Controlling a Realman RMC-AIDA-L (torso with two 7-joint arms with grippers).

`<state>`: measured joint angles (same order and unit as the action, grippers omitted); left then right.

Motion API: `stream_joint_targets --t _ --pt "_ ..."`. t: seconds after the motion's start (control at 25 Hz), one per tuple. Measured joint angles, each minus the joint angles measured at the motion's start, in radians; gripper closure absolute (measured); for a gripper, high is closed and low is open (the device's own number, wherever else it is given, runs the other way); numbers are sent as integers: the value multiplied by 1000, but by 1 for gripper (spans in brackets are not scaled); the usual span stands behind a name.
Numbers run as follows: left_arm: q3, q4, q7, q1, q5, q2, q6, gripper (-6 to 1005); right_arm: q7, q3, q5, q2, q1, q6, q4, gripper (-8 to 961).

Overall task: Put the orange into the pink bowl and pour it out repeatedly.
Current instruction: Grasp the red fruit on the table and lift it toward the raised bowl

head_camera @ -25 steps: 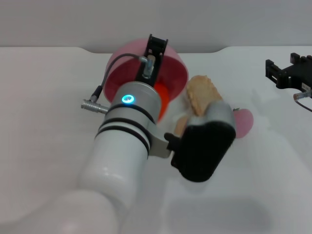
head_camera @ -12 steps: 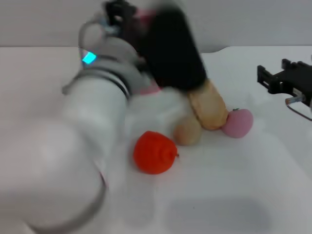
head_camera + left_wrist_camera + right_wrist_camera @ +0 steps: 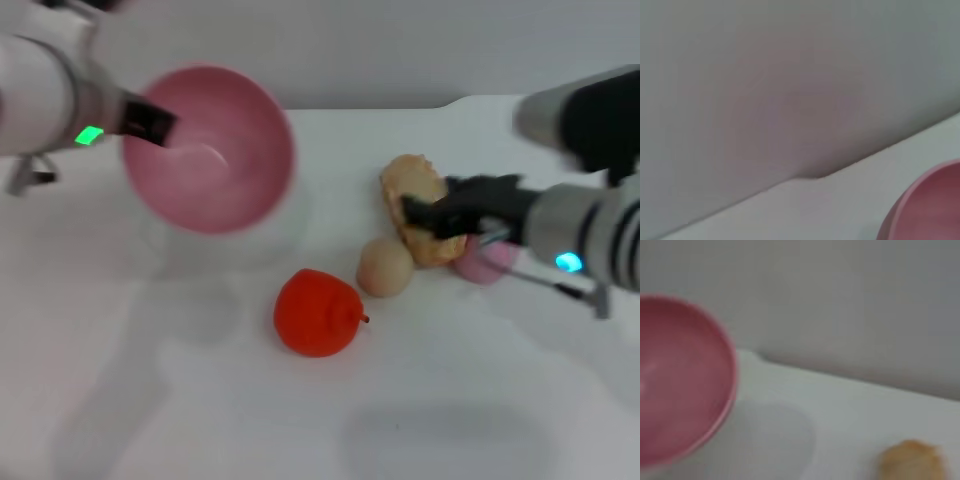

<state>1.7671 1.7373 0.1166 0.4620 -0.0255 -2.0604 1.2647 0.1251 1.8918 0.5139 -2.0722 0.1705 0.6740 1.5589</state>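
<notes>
The orange (image 3: 316, 312) lies on the white table, in front of the other toy foods. The pink bowl (image 3: 210, 148) hangs in the air at the back left, tipped with its empty inside facing me. My left gripper (image 3: 148, 122) is shut on the bowl's left rim. The bowl also shows in the left wrist view (image 3: 930, 205) and the right wrist view (image 3: 680, 380). My right gripper (image 3: 425, 212) is low over the bread-like toy, to the right of and behind the orange.
A small beige ball (image 3: 385, 267), a tan bread-like toy (image 3: 412, 185) and a pink round fruit (image 3: 478, 264), partly hidden by my right arm, lie close together right of centre. The bread also shows in the right wrist view (image 3: 912, 460). A grey wall backs the table.
The orange left the bowl and now rests on the table. My left arm swung left with the bowl. My right arm came in from the far right over the bread.
</notes>
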Motion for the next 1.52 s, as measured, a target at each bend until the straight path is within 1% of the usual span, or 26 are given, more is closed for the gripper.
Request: stream_joint_targets --t 0.12,0.16,0.2,0.28,0.36,0.48,0.52,0.56,0.68,0.88,1.12,1.36,1.52 --pt "-23 -2 -1 -4 2 0 0 965 -13 73 4 -2 36 17 -7 336" --pt "-85 -10 -4 -12 5 1 4 965 -17 93 9 -2 47 18 -11 335" --pt "-171 -28 -22 -16 6 2 13 965 -22 115 20 -2 61 18 -18 335" --pt "-196 -38 -33 -17 5 2 16 965 -29 153 44 -3 89 19 -32 334" --pt "-196 -38 -33 -17 5 2 16 965 -34 186 63 -5 117 15 -51 324" --pt "-197 -85 -48 -3 4 2 4 965 -56 212 71 -7 152 7 -85 296" --pt "-197 -85 -48 -3 4 2 4 965 -73 218 80 -7 170 6 -103 287" --pt "-197 -85 -48 -3 4 2 4 965 -73 218 80 -7 170 6 -103 287" --pt "-195 -122 -63 24 5 1 -1 965 -83 219 90 -6 176 9 -114 288" --pt "-186 -125 -65 31 5 0 -6 963 -97 214 92 -6 174 10 -151 288" --pt "-181 -126 -66 46 5 0 -7 961 -135 223 96 -6 195 7 -204 289" --pt "-168 -127 -66 53 1 1 -6 959 -135 227 164 -6 227 -1 -266 290" --pt "-158 -127 -67 58 -2 2 -1 958 -135 231 180 -7 251 0 -300 290"
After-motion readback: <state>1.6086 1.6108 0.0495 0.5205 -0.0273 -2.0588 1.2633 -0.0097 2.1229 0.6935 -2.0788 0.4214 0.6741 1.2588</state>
